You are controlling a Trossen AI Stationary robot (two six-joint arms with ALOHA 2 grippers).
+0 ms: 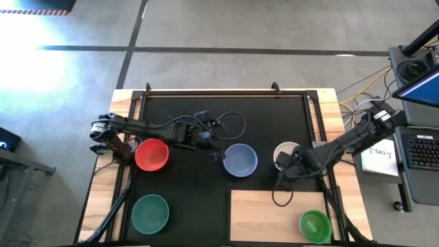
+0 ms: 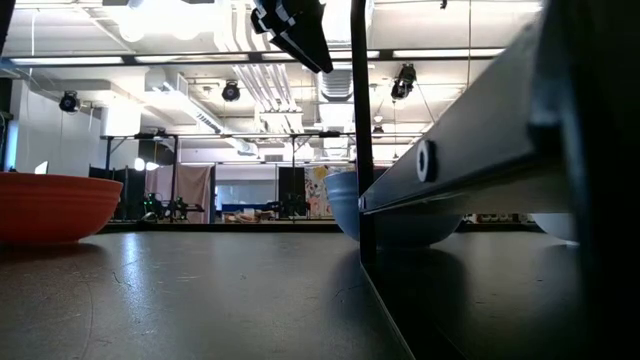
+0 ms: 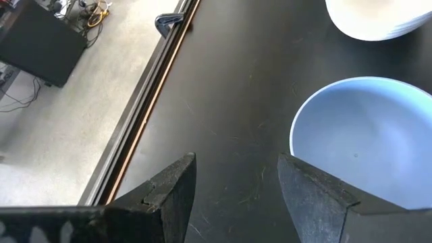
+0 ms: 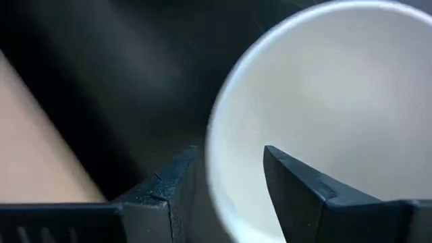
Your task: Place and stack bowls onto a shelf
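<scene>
The shelf (image 1: 274, 216) lies at the near right of the black mat (image 1: 199, 199) and carries one light green bowl (image 1: 315, 225) at its right end. On the mat are a white bowl (image 1: 285, 152), a periwinkle bowl (image 1: 240, 160), a red bowl (image 1: 151, 154) and a teal-green bowl (image 1: 150, 213). The right gripper (image 4: 226, 179) is at the white bowl, its fingers (image 4: 297, 185) spread astride the rim, one inside and one outside. The left gripper (image 3: 236, 185) hangs just beside the periwinkle bowl, fingers spread and empty. A white sheet (image 1: 381, 154) off the counter's right side bears writing too small to read.
</scene>
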